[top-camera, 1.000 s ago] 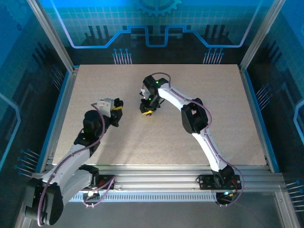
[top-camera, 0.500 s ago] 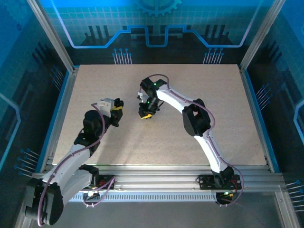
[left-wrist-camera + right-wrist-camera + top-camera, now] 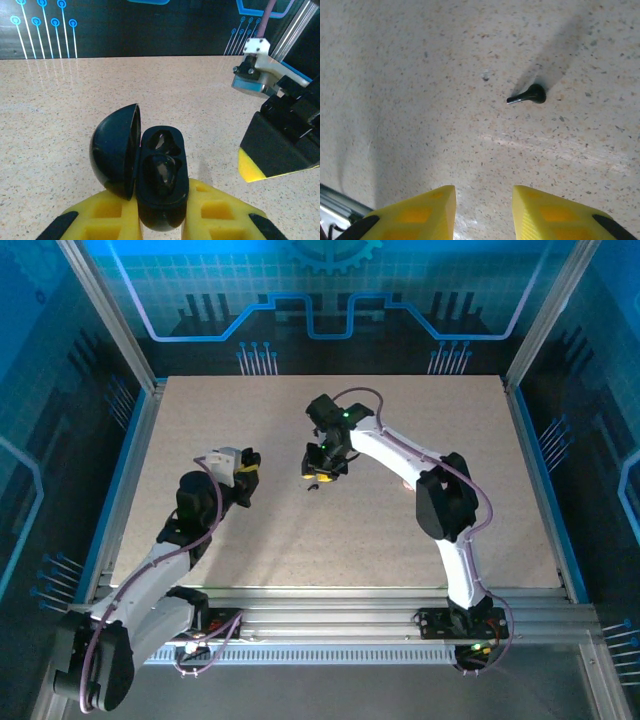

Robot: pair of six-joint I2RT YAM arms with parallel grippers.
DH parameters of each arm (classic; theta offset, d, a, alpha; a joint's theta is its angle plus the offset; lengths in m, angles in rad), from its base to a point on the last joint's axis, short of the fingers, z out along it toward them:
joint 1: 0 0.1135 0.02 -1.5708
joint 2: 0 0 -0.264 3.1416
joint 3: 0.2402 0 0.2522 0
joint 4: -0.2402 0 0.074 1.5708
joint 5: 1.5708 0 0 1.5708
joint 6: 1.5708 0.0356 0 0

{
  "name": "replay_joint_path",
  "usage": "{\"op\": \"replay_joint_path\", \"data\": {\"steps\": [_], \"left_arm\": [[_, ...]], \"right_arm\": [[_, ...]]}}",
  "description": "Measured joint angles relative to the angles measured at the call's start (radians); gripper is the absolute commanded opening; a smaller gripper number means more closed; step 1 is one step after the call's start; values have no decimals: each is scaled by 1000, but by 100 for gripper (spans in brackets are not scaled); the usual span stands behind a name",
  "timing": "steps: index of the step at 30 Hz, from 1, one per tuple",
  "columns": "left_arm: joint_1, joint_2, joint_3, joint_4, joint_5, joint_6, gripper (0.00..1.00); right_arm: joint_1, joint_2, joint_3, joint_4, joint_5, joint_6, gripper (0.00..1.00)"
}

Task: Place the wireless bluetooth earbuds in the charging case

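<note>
The left gripper is clamped on the charging case. Its yellow fingers press the near end of the black case body from both sides. The case is open, and its rounded lid stands up on the left side of the body, hinged along that edge. A dark glossy earbud sits in the near socket. The far socket looks empty. In the top external view the left gripper is over the left half of the table, about midway between the far and near edges.

The right gripper has its yellow fingers parted, with bare table between them and nothing in its grasp. Beyond the fingertips, a loose black earbud lies on the speckled surface, apart from both fingers. Its thin stem points to the left of that view and its shadow runs up and to the right. From above, the right gripper hangs a little left of the table's centre. The loose black earbud is a small dark speck just beside it on the near side, between the two grippers and nearer the right one.

In the left wrist view, one of the right gripper's fingers shows to the right of the case as a black block with a yellow face, not touching the case.
</note>
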Motion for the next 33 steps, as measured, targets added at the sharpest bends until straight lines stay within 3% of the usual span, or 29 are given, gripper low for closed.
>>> {"op": "replay_joint_path", "data": {"steps": [14,27,33], "left_arm": [[0,-2,0,-22,-5,0,14],[0,-16,0,-39,-13,1,14],[0,-16,0,-42,-13,1,14]], "right_arm": [[-36,0,-49,35,50,251,36],[-47,35,-47,51,61,330,36],[-40,90,-47,85,27,375,44]]}}
